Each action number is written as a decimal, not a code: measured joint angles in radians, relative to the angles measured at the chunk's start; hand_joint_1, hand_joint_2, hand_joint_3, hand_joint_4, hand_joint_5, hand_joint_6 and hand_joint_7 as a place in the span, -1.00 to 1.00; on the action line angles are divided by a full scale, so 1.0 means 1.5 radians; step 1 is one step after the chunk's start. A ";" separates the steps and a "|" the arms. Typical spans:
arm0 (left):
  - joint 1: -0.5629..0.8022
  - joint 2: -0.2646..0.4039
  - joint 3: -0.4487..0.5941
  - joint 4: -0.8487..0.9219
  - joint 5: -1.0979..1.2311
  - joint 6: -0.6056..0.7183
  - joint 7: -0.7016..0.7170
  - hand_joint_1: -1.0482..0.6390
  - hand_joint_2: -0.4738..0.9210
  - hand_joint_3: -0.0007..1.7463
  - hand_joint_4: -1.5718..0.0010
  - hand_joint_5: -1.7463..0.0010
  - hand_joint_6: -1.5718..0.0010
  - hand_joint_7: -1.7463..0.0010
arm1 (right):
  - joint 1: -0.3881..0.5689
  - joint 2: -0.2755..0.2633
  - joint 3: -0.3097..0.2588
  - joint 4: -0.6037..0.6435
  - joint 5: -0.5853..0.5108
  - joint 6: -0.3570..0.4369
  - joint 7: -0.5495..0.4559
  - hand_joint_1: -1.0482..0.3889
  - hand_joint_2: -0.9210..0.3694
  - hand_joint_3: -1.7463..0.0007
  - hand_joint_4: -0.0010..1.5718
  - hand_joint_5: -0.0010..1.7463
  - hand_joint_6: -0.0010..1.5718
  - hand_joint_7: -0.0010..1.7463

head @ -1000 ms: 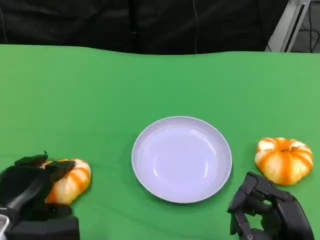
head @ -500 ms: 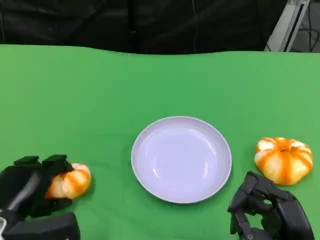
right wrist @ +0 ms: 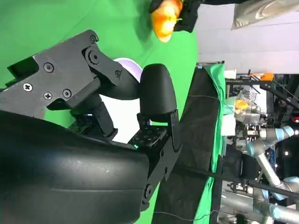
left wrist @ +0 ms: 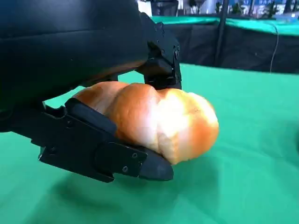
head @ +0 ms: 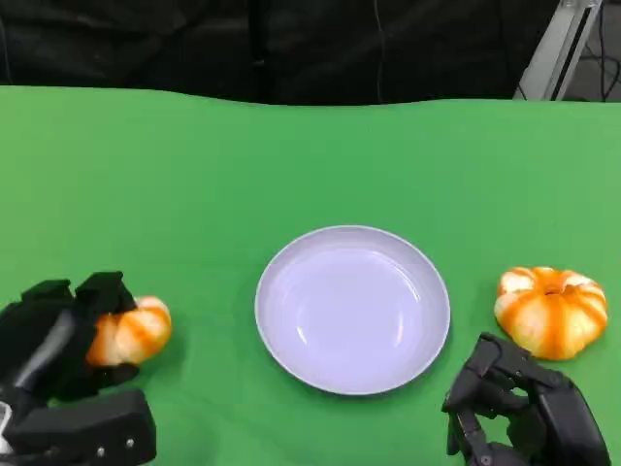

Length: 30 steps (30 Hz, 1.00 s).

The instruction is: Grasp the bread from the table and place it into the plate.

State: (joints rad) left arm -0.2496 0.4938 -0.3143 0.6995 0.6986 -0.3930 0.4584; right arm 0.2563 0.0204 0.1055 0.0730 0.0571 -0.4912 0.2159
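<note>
1. The green table point(head: 194, 175) fills most of the head view, from the lower edge up to a dark curtain point(head: 291, 44) along the top of the frame.
2. The white plate point(head: 352, 309) sits just right of centre in the lower half of the head view, flat on the cloth, with nothing in it.
3. The left hand point(head: 58, 335) is at the lower left of the head view. Its fingers are clamped on one bread point(head: 131, 330), a black finger over the top and another beneath. The left wrist view shows the roll point(left wrist: 154, 121) wedged between those fingers point(left wrist: 117, 156) and raised clear of the cloth, a shadow under it.
4. The right hand point(head: 514, 408) is at the lower right of the head view, its fingers curled inward with nothing in them. It is near the plate's lower right rim but not touching it.
5. The second bread point(head: 551, 309), orange with pale stripes, lies on the cloth at the right edge of the head view, just above the right hand and apart from the plate.
6. The held bread is well to the left of the plate, with bare cloth between them.
</note>
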 measured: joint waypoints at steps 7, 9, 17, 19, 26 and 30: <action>-0.009 -0.008 0.007 -0.057 -0.002 0.011 -0.007 0.14 1.00 -0.54 0.19 -1.00 0.33 -1.00 | 0.000 0.000 -0.001 0.000 0.000 0.000 0.000 0.27 -0.52 -0.27 0.05 1.00 -0.05 0.78; -0.010 -0.020 0.009 -0.100 -0.013 0.029 -0.035 0.09 1.00 -0.48 0.23 -1.00 0.37 -1.00 | 0.001 -0.001 -0.002 0.000 0.000 0.001 0.000 0.27 -0.52 -0.27 0.04 1.00 -0.05 0.78; -0.054 -0.074 0.002 -0.194 -0.012 0.053 -0.076 0.13 0.93 -0.46 0.19 -1.00 0.32 -1.00 | 0.001 -0.001 -0.001 0.000 0.004 0.000 0.004 0.28 -0.53 -0.27 0.04 1.00 -0.05 0.77; -0.064 -0.089 -0.005 -0.196 -0.009 0.058 -0.085 0.13 0.89 -0.46 0.19 -1.00 0.30 -1.00 | 0.002 -0.001 -0.001 0.000 0.004 0.000 0.006 0.28 -0.53 -0.27 0.04 1.00 -0.04 0.77; -0.098 -0.159 -0.059 -0.175 0.011 0.060 -0.098 0.11 0.88 -0.44 0.19 -1.00 0.30 -1.00 | 0.006 0.000 0.002 0.000 0.004 -0.001 0.005 0.28 -0.52 -0.28 0.05 1.00 -0.03 0.77; -0.126 -0.186 -0.086 -0.134 0.029 0.052 -0.098 0.10 0.89 -0.46 0.22 -1.00 0.33 -1.00 | 0.010 0.001 0.002 -0.002 0.003 -0.001 0.003 0.28 -0.52 -0.28 0.05 1.00 -0.03 0.76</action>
State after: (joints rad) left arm -0.4379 0.2143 -0.4439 0.4987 0.7422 -0.3144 0.3113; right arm 0.2712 0.0213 0.1087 0.0701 0.0617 -0.4921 0.2211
